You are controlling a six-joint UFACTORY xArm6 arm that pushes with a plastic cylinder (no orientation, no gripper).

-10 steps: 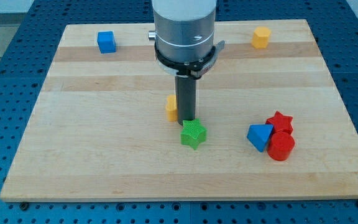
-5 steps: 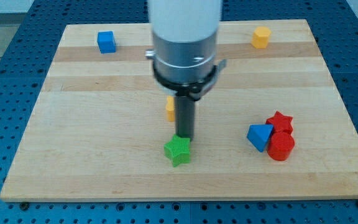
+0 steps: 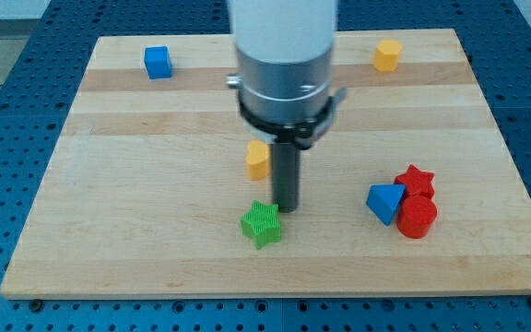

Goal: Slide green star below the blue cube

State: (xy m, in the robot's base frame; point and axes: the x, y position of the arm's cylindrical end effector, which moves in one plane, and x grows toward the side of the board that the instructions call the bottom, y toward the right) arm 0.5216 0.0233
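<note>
The green star lies on the wooden board near the view's bottom centre. The blue cube sits far off at the view's top left. My tip rests on the board just right of and slightly above the green star, close to its upper right point. The rod rises straight into the grey arm body above.
A yellow block stands just left of the rod. Another yellow block is at the top right. A blue triangular block, a red star and a red cylinder cluster at the right. The board's bottom edge is near the star.
The green star slid left and down from under the rod. My tip followed it down, then shifted right, and now stands at the star's upper right.
</note>
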